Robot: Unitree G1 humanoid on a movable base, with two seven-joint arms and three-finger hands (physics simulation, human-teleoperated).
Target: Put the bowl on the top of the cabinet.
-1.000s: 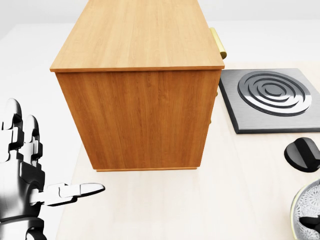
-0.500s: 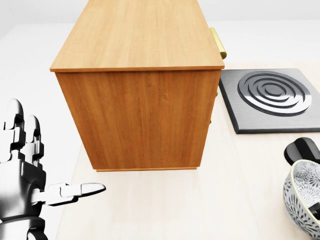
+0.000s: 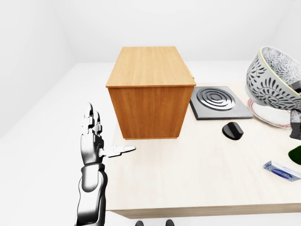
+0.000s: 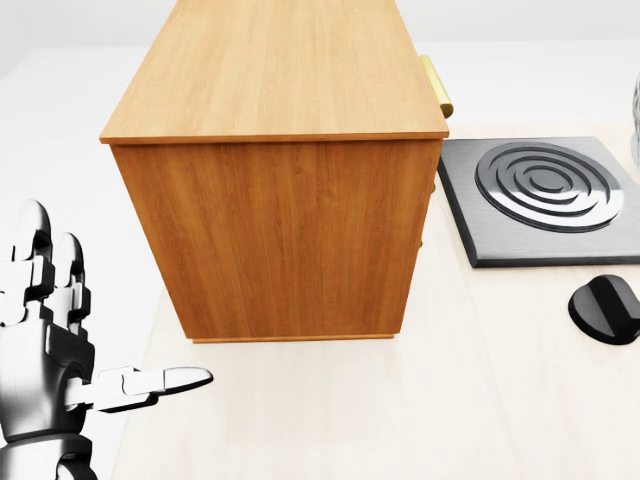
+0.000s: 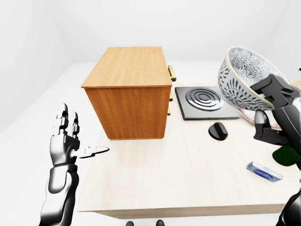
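Bowl (image 5: 244,77) looks rigid, breakable ceramic; right hand (image 5: 275,110) clamps its rim, left hand (image 5: 66,141) spread empty.

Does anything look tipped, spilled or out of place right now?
Only the bowl stands out: the right hand holds it in the air, tilted steeply on its side, right of the cabinet. Nothing is seen spilling from it. The burner plate and black knob sit flat on the table.

Bowl (image 5: 244,77) in right hand (image 5: 275,110) higher, almost out of head view.
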